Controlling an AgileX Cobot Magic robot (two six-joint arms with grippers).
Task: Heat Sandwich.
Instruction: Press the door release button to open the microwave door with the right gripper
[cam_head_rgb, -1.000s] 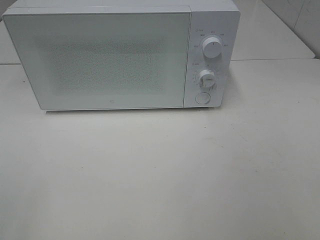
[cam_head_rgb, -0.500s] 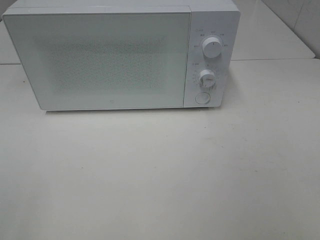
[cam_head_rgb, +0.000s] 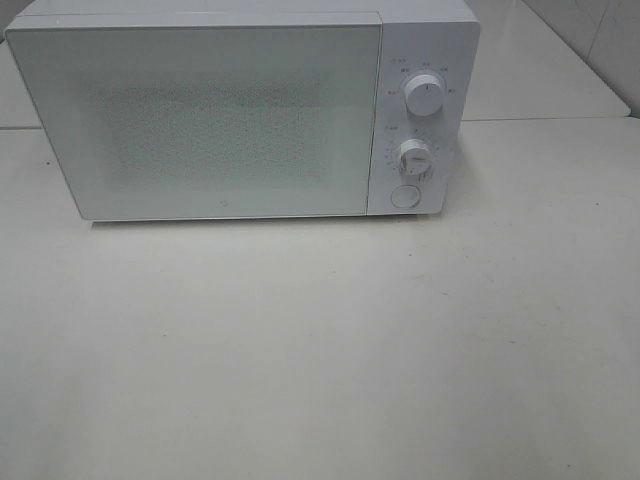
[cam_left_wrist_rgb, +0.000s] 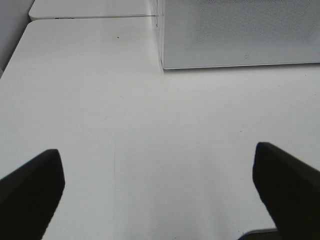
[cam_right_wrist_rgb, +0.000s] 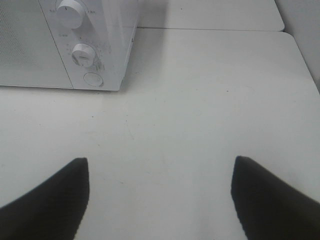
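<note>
The sandwich is out of view in every frame. A white microwave (cam_head_rgb: 240, 110) stands at the back of the table with its door shut; two knobs (cam_head_rgb: 424, 97) and a round button (cam_head_rgb: 404, 196) sit on its right panel. Neither arm shows in the exterior high view. My left gripper (cam_left_wrist_rgb: 157, 187) is open over bare table, short of the microwave's (cam_left_wrist_rgb: 240, 35) front left corner, with nothing between its fingers. My right gripper (cam_right_wrist_rgb: 160, 192) is also open and empty, hanging over the table in front of and to the right of the microwave's control panel (cam_right_wrist_rgb: 82, 52).
The white table (cam_head_rgb: 320, 350) stretches in front of the microwave. A seam to a second table (cam_head_rgb: 540, 60) runs behind and to the right. A wall (cam_head_rgb: 600, 40) shows at the back right.
</note>
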